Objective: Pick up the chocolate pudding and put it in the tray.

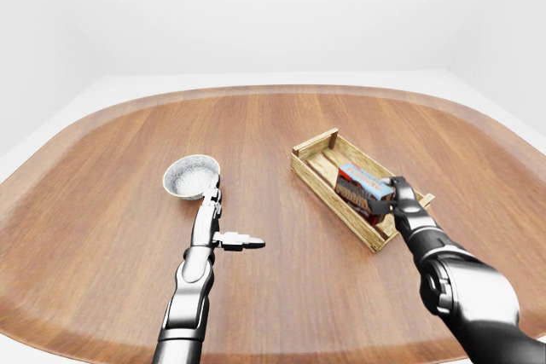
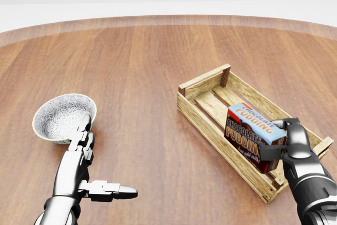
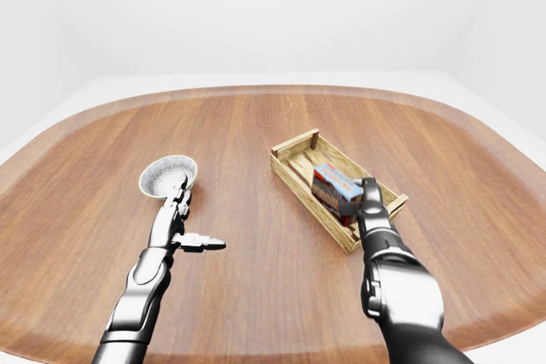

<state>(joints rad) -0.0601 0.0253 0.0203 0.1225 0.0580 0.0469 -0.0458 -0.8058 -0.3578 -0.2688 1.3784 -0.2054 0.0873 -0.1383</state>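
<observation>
The chocolate pudding, a brown box with a blue top, is tilted inside the wooden slatted tray at the right of the head view. My right hand is shut on the box's near end, with a finger across its brown face. Whether the box rests on the tray floor is unclear. My left hand is open and empty, fingers stretched out flat and thumb pointing right, just below a bowl.
A white patterned bowl stands on the round wooden table at the left, touching or nearly touching my left fingertips. The tray's near corner lies close to my right forearm. White walls surround the table.
</observation>
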